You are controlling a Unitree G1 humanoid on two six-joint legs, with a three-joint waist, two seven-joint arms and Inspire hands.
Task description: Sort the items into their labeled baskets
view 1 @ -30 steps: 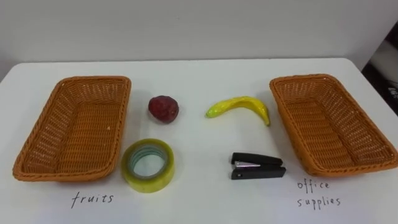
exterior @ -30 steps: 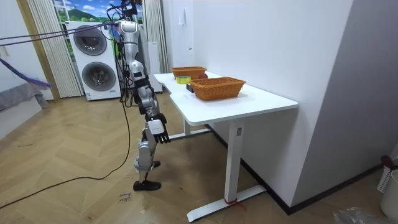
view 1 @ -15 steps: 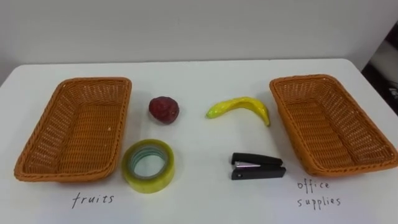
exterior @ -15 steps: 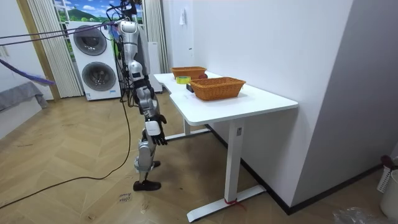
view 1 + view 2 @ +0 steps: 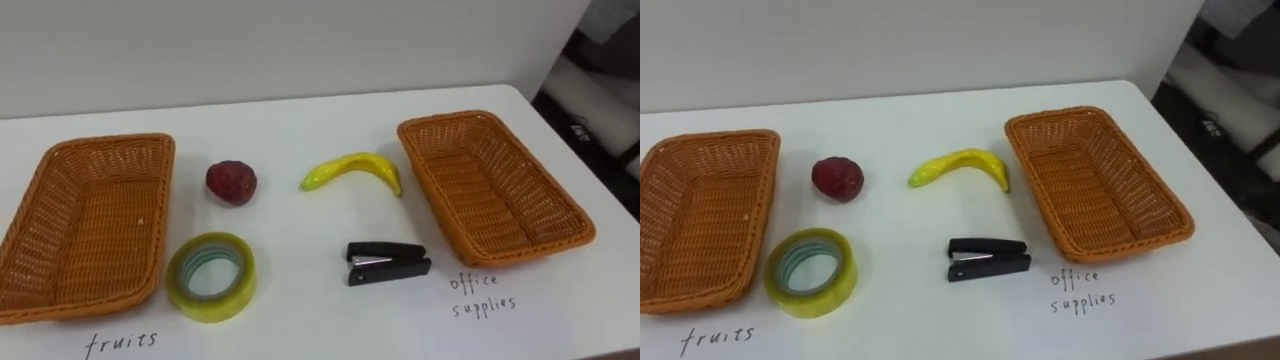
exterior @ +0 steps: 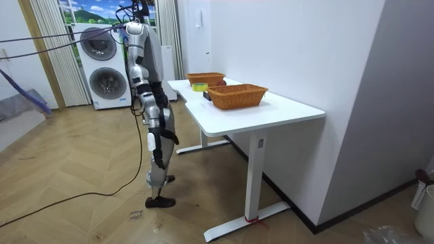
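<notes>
Two woven orange baskets stand on the white table (image 5: 300,110). The left basket (image 5: 155,215) has "fruits" written below it, and the right basket (image 5: 500,240) has "office supplies". Both are empty. Between them lie a dark red fruit (image 5: 231,182) and a yellow banana (image 5: 352,170) at the back. A roll of yellow tape (image 5: 211,276) and a black stapler (image 5: 388,263) lie nearer the front. In the room view I stand at the table's long side, and my right hand (image 6: 156,141) hangs low beside my thigh, away from the table.
A wall runs right behind the table's far edge. Past the table's right end the floor and dark objects (image 5: 600,90) show. Behind me in the room view are stacked washing machines (image 6: 102,64).
The eye view has swung to the right, so everything on the table sits further left in the picture. My right arm has swung back against my body. Nothing on the table has moved.
</notes>
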